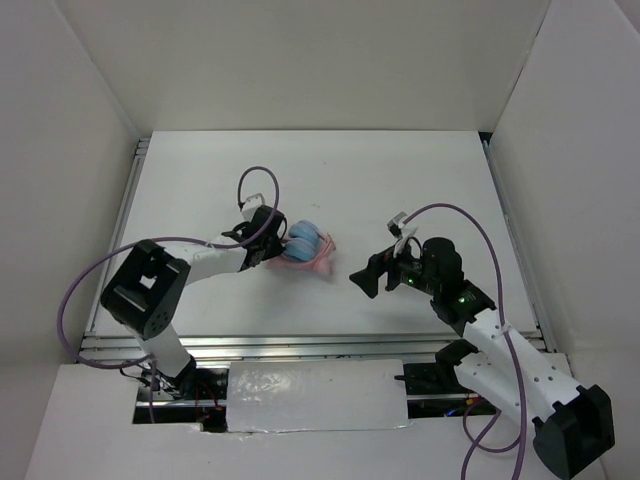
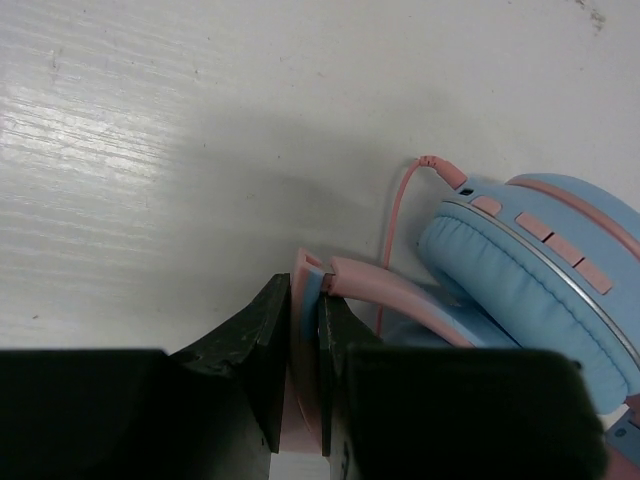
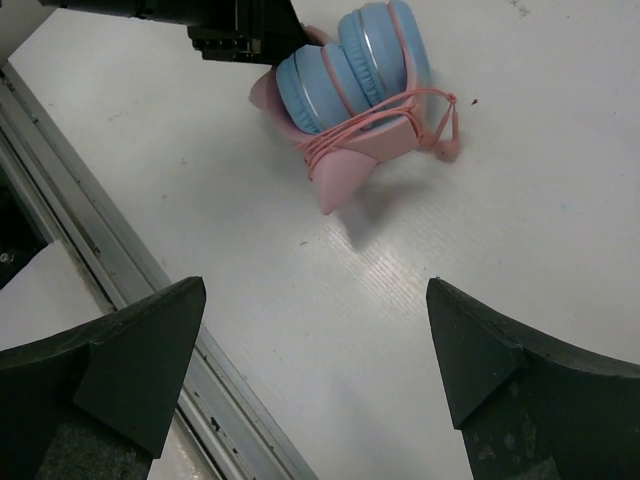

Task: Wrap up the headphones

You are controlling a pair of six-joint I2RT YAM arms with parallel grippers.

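The headphones lie folded on the white table, light blue ear cups side by side and a pink headband with a pointed tip. The thin pink cable is wound around them, and its plug end hangs loose to the right. My left gripper is shut on a pink and blue piece of the headband, with an ear cup just to its right. My right gripper stands wide open over bare table, to the right of the headphones, and holds nothing.
A metal rail runs along the near table edge, close to my right gripper's left finger. White walls enclose the table on the left, back and right. Purple arm cables loop above both arms.
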